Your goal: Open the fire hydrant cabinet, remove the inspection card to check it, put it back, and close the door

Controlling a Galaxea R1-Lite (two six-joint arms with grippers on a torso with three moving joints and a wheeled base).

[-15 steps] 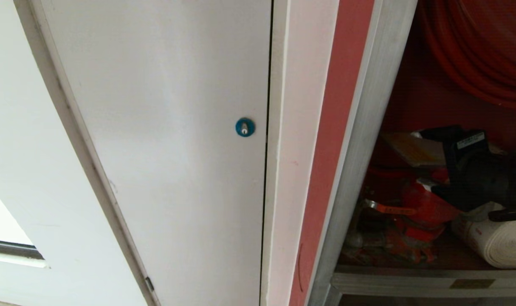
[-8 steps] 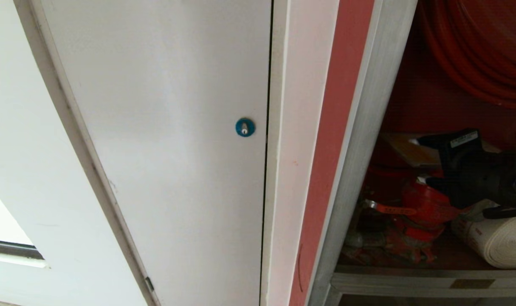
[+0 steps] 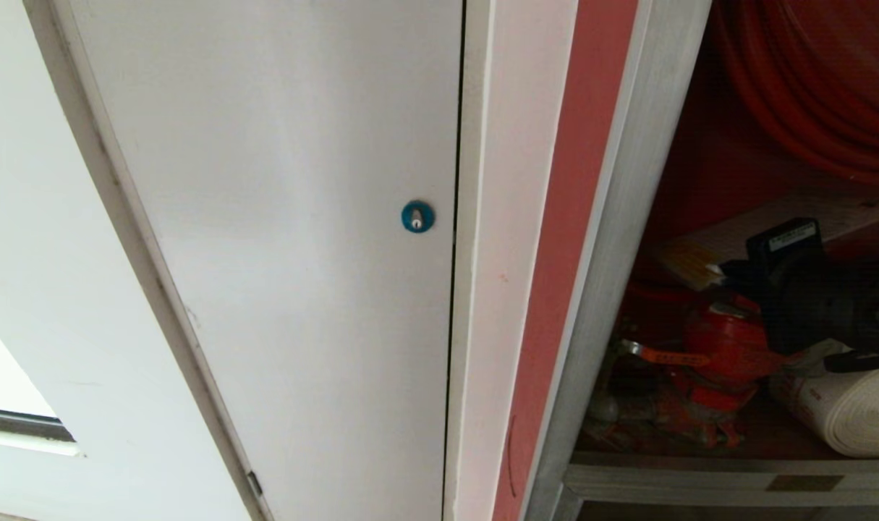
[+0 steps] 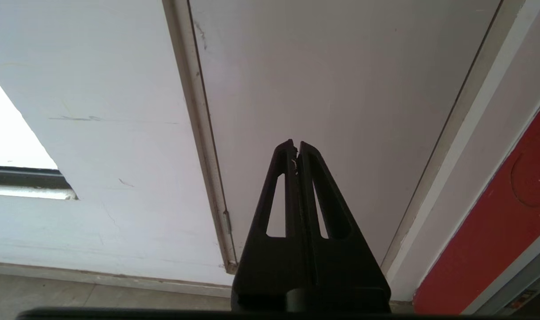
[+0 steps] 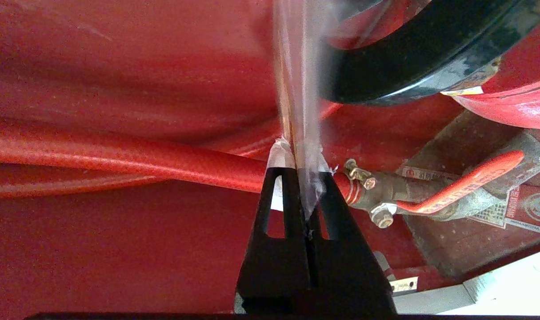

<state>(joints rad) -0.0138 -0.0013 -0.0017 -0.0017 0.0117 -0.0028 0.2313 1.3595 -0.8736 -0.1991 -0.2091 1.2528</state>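
Inside the open fire hydrant cabinet (image 3: pixel 613 239), the right gripper (image 5: pixel 298 165) has just clamped onto the inspection card (image 5: pixel 296 80), which now lifts above the red valve (image 3: pixel 728 340): retrieval is beginning. Its wrist view shows the pinched sleeve edge-on; the left gripper (image 4: pixel 296 144) hangs closed, empty, beside the cabinet.

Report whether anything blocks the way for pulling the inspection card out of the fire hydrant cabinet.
Nothing visible does. The right gripper is shut on the inspection card's edge inside the fire hydrant cabinet, whose front stands open; the red valve and white rolled hose lie below the card.
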